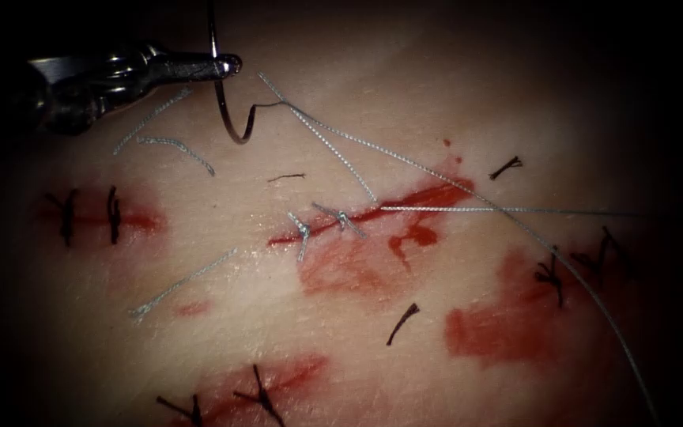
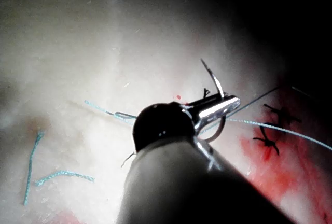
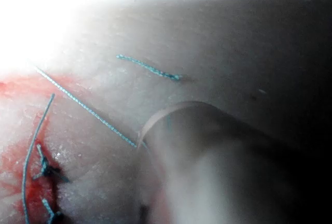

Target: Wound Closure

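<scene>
Closest to the endoscope lies the tissue (image 1: 223,316), pale and glistening, marked by patches of red fluid (image 1: 515,320) and several dark stitches (image 1: 112,215). Its cut (image 1: 373,213) is seen as a red slanted line near the middle, rising toward the right, with two pale knotted stitches (image 1: 341,220) across its left part. Loose cut ends of thread (image 1: 179,285) are scattered left of the cut. The needle (image 1: 227,111) is seen as a thin, dark, strongly curved wire, held clear of the tissue, well up and left of the cut. It is gripped by the left pincer (image 1: 231,65), whose jaws are closed on it along the upper part of its curve; the long axis of the needle runs nearly vertically, the bend sweeps downward below the jaws and the hooked end turns up to the right, where the thread (image 1: 405,162) is attached. The left tool is extended almost horizontally from the left edge. From the needle the thread is led down and right across the cut and off toward the lower right. In the left wrist view the closed left pincer (image 2: 228,107) is seen with the needle (image 2: 218,86) crossing its jaws. The state of the right pincer cannot be told.
</scene>
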`<control>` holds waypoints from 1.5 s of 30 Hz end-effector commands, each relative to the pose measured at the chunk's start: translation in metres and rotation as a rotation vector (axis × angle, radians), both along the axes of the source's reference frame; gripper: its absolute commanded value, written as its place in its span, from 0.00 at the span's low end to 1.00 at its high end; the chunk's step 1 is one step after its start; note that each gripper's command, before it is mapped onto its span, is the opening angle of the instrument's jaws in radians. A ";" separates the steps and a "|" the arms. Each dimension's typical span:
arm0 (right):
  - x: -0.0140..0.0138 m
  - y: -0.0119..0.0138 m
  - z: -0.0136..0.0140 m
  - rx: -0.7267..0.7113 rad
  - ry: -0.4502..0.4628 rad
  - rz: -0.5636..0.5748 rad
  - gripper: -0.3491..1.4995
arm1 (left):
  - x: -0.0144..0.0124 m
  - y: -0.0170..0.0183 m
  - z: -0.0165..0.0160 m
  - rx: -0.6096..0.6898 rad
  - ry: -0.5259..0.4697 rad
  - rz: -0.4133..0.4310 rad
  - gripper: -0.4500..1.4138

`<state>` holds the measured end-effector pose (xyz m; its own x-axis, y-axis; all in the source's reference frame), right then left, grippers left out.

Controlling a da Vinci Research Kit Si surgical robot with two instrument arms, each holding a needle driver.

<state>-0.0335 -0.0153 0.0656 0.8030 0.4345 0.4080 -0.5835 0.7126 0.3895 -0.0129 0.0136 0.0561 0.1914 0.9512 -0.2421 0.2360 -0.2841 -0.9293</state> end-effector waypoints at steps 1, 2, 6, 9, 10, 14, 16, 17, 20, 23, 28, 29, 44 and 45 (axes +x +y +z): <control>0.0004 -0.0004 0.0004 0.000 -0.001 0.001 0.00 | -0.0005 0.0000 0.0005 0.000 0.000 0.000 0.00; 0.0004 -0.0005 0.0004 0.003 -0.003 0.001 0.00 | -0.0004 0.0000 0.0005 0.002 0.002 -0.002 0.00; 0.0018 0.0005 -0.0004 -0.023 0.039 -0.003 0.74 | -0.0004 0.0001 0.0005 -0.006 0.009 -0.012 0.00; 0.0051 0.0026 -0.0033 -0.098 0.120 -0.001 0.67 | -0.0004 0.0002 0.0006 -0.012 0.009 -0.014 0.00; 0.0064 0.0033 -0.0043 -0.116 0.143 -0.020 0.64 | -0.0004 0.0002 0.0006 -0.012 0.009 -0.014 0.00; 0.0125 0.0056 -0.0072 -0.257 0.239 -0.080 0.69 | -0.0004 0.0002 0.0006 -0.012 0.009 -0.014 0.00; 0.0164 0.0065 -0.0079 -0.328 0.299 -0.169 0.75 | -0.0004 0.0002 0.0007 -0.012 0.010 -0.014 0.00; 0.0181 0.0068 -0.0078 -0.337 0.325 -0.216 0.76 | -0.0004 0.0002 0.0007 -0.012 0.010 -0.014 0.00; 0.0238 0.0072 -0.0072 -0.333 0.458 -0.284 0.80 | -0.0004 0.0002 0.0006 -0.012 0.010 -0.015 0.00; 0.0292 0.0071 -0.0065 -0.354 0.616 -0.200 0.83 | -0.0004 0.0002 0.0006 -0.012 0.011 -0.016 0.00; 0.0380 0.0060 -0.0058 -0.419 0.811 -0.126 0.71 | -0.0005 0.0001 0.0005 -0.012 0.011 -0.017 0.00; 0.0389 0.0059 -0.0059 -0.411 0.815 -0.141 0.67 | -0.0005 0.0001 0.0005 -0.012 0.011 -0.017 0.00; 0.0455 0.0000 -0.0010 -0.281 0.819 -0.262 0.51 | -0.0007 0.0000 0.0005 -0.013 0.013 -0.019 0.00; 0.0454 -0.0003 -0.0004 -0.282 0.807 -0.275 0.62 | -0.0007 0.0000 0.0005 -0.013 0.013 -0.019 0.00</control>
<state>0.0111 -0.0152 0.0648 0.8929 0.1792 -0.4131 -0.0022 0.9191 0.3940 -0.0132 0.0136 0.0561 0.2062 0.9442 -0.2569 0.2179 -0.3002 -0.9286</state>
